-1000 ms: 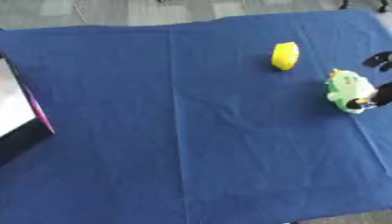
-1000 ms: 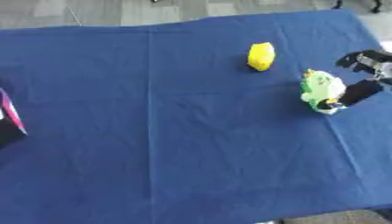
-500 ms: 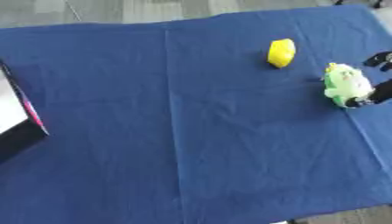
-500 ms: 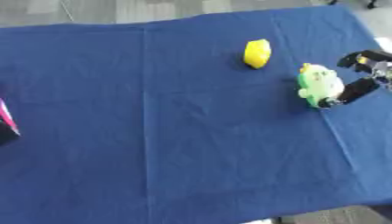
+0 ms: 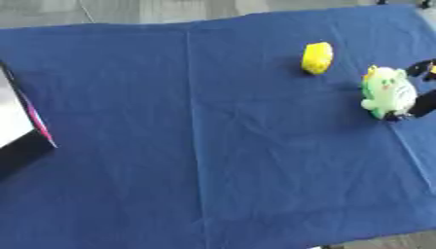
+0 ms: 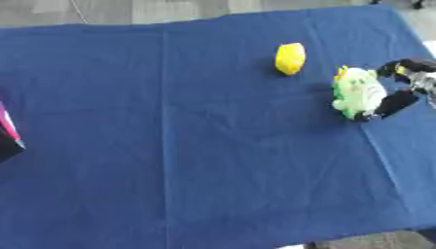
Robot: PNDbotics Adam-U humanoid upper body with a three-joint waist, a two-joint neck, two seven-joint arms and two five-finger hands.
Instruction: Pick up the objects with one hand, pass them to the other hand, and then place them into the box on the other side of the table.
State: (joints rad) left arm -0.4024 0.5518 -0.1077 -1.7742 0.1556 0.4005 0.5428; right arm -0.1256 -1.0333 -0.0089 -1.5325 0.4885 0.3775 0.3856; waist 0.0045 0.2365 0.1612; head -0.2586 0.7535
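Green plush toy (image 6: 359,93) at right of frame, seen against the blue cloth (image 6: 196,146): pale green body, white face or belly patch, small yellow tuft at its top, lying roughly upright in the picture. Yellow object (image 6: 289,58) up and left of it, near but apart; rounded, oblong, no detail readable. Right hand (image 6: 407,82) at the right edge, black, fingers curled around the toy's right side: 1 dark finger above near the toy's head, another below against its lower edge. Whether the toy is lifted off the cloth cannot be told. Right eye view shows more of the hand, including a silver part by the edge; left eye view cuts it to 2 dark tips beside the toy. Left eye view shows more of the box (image 5: 19,126) at the left edge: white face, pink rim, black side; right eye view keeps only a corner. Left hand is out of frame.
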